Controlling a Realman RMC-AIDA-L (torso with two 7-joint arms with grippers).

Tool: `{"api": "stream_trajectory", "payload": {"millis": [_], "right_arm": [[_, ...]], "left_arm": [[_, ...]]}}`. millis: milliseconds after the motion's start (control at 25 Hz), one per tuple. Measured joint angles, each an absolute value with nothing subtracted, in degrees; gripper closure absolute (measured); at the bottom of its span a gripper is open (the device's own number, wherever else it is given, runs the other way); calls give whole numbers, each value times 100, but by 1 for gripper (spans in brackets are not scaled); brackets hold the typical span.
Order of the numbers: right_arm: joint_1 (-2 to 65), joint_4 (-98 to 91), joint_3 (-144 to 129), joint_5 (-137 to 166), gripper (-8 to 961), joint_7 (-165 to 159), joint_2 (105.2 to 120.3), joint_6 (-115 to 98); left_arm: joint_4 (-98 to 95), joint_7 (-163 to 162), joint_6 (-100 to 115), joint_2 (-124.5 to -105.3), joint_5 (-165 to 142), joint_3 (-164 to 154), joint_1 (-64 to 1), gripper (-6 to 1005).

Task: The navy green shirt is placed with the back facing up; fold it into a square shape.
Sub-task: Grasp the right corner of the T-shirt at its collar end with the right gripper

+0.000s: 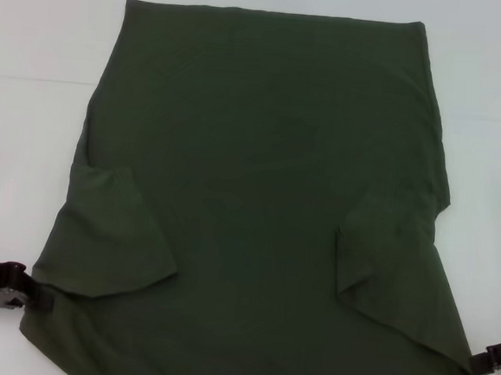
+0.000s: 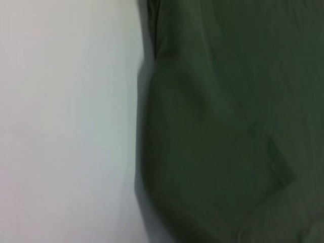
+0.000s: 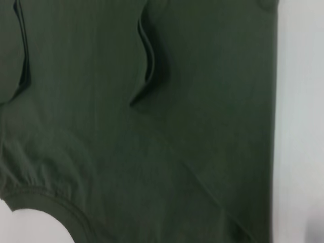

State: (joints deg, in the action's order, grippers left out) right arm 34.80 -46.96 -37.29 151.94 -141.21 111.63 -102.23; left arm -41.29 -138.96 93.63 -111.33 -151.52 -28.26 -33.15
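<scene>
Left pincer (image 1: 38, 297) and right pincer (image 1: 480, 362), left closed, right grip state unclear, flanking smooth olive cloth shirt (image 1: 258, 197), sleeves folded inward.

I see my left gripper (image 1: 38, 297) low at the tabletop's near left corner, and my right gripper (image 1: 490, 361) low at the near right corner, both only partly in view.

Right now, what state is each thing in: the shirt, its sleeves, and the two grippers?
Shirt: spread flat on the white table, plain side up, no lettering showing, body not yet folded.
Left sleeve: folded inward onto the body.
Right sleeve: folded inward onto the body.
Left gripper: at the near left edge of the shirt.
Right gripper: at the near right corner of the shirt.
</scene>
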Motion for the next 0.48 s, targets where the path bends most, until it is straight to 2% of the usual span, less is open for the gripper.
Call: {"api": "stream_trajectory", "payload": {"millis": [200, 480], "right_arm": [[3507, -4688, -3895, 15197, 67, -14036, 11306, -10042], [3503, -4679, -4078, 15197, 71, -14035, 11372, -9886]], "left_arm": [[-4129, -13899, 9367, -11141, -15152, -2835, -3313, 976], [-4131, -13901, 9377, -11163, -15152, -2836, -3312, 976]]}}
